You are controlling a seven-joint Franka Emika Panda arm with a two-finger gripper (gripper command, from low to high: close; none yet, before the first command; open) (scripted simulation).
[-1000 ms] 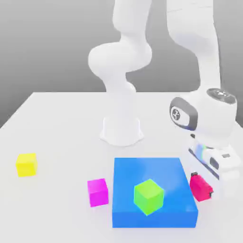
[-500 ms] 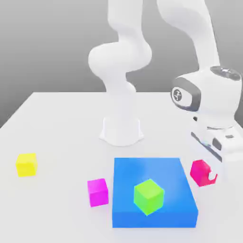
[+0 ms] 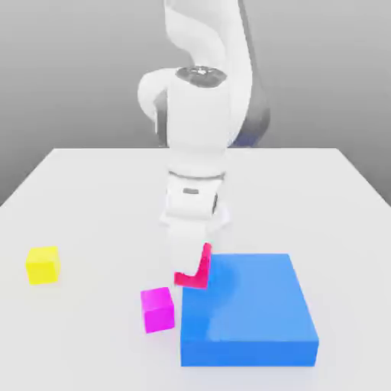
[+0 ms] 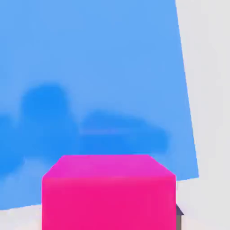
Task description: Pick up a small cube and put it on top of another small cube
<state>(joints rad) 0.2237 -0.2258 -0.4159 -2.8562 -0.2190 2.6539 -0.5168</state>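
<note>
The small crimson cube (image 3: 204, 276) is pinched by the white fingers (image 3: 191, 263), likely so it can be carried without slipping. It is held near the flat blue block (image 3: 248, 305) and the small magenta cube (image 3: 157, 309), perhaps to be stacked.

in the exterior view we see a flat blue block (image 3: 252, 305) lying on the pale table (image 3: 84, 336), its front face a little deeper in colour than its top. just beside it, on the exterior view's left, we find a magenta cube (image 3: 157, 310), apart from the block by a narrow gap. farther toward the exterior view's left, and farther back, we have a yellow cube (image 3: 43, 265), well apart from both. behind the table's straight far edge we see a plain grey backdrop (image 3: 69, 76). in the hand view we notice soft, darker patches of shadow across the blue block's top.
</note>
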